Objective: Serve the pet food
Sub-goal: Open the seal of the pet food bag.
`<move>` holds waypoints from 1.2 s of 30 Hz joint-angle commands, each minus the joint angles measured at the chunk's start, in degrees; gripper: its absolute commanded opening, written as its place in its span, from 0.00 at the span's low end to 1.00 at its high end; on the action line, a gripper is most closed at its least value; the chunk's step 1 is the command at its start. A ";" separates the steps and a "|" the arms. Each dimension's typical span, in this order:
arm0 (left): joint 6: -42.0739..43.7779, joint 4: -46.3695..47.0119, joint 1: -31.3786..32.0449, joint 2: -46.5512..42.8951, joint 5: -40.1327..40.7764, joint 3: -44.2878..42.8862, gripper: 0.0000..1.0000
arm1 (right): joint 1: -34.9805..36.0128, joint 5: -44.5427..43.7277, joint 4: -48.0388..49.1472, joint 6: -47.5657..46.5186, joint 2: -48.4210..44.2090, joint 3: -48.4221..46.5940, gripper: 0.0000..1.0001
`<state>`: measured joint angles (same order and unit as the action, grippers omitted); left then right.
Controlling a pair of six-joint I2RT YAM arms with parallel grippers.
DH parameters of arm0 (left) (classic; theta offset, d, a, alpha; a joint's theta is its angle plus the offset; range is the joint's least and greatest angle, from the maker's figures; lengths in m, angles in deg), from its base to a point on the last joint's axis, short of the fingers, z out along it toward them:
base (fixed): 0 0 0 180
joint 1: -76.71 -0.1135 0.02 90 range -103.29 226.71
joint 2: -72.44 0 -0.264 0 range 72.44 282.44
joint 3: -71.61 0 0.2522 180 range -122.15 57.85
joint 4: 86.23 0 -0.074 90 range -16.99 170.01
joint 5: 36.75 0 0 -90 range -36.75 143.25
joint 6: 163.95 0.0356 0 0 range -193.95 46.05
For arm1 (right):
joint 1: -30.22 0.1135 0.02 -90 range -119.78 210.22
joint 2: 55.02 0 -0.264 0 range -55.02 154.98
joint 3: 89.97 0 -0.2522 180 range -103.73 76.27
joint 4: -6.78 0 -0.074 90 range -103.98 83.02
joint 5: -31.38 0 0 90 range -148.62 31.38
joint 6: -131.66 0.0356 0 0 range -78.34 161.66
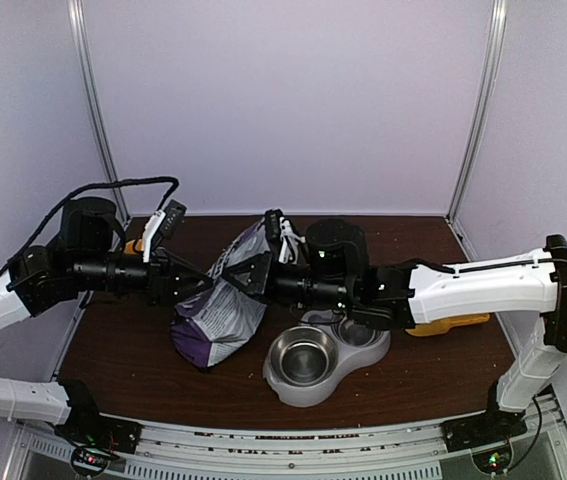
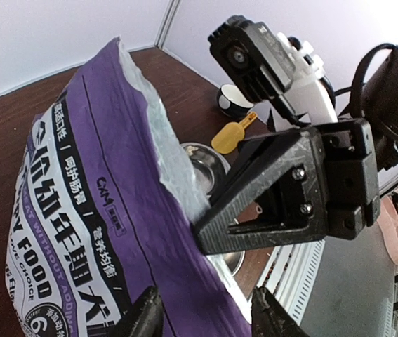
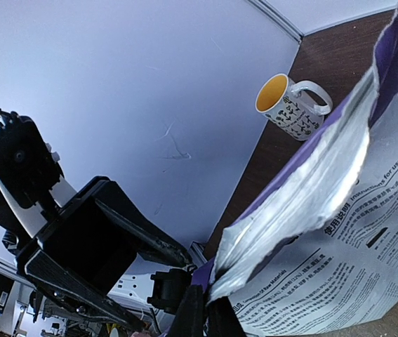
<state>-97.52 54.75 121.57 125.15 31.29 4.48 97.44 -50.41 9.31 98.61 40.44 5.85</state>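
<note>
Mid-table (image 1: 423, 372) on the top cam, the bag (image 1: 218, 325) leans w/ its mouth up toward the back wall, and both arms reach in from the sides to its top. L gripper (image 1: 206, 285) meets the rim from the left and R gripper (image 1: 233, 277) from the right, tips close together. Double bowl (image 1: 308, 392) sits just right of the bag, partly under the R arm. Scoop (image 1: 460, 323) lies farther right, half hidden by the R forearm. Kibble: I can't see any, the bag's inside is hidden.

L wrist cam: my L fingers (image 2: 144, 317) stand partway apart w/ the bag's top fold between them. I can't tell if they actually pinch it. R gripper's black finger sits on the silver-lined rim just ahead, w/ scoop and bowl beyond.

R wrist cam: R fingers (image 3: 188, 317) are closed tight on the bag's silver rim. Mug (image 3: 286, 105) stands upright by the wall, yellow inside. L gripper shows lower left, close by.
</note>
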 commanded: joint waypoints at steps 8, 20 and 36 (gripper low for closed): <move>1.21 -2.27 0.89 3.98 3.35 -5.45 0.51 | 0.64 0.67 3.58 -2.78 -2.74 1.51 0.00; 4.29 -9.68 3.65 8.03 9.38 -9.72 0.54 | 0.67 0.57 3.62 -3.33 -3.28 1.81 0.00; 3.88 -12.38 3.65 8.10 12.28 -9.89 0.29 | 0.68 0.43 4.53 -3.16 -3.45 2.56 0.02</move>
<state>-94.22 44.61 125.79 133.08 40.45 -4.46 97.49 -50.46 11.39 96.90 39.70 7.98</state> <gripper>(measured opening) 0.301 0.014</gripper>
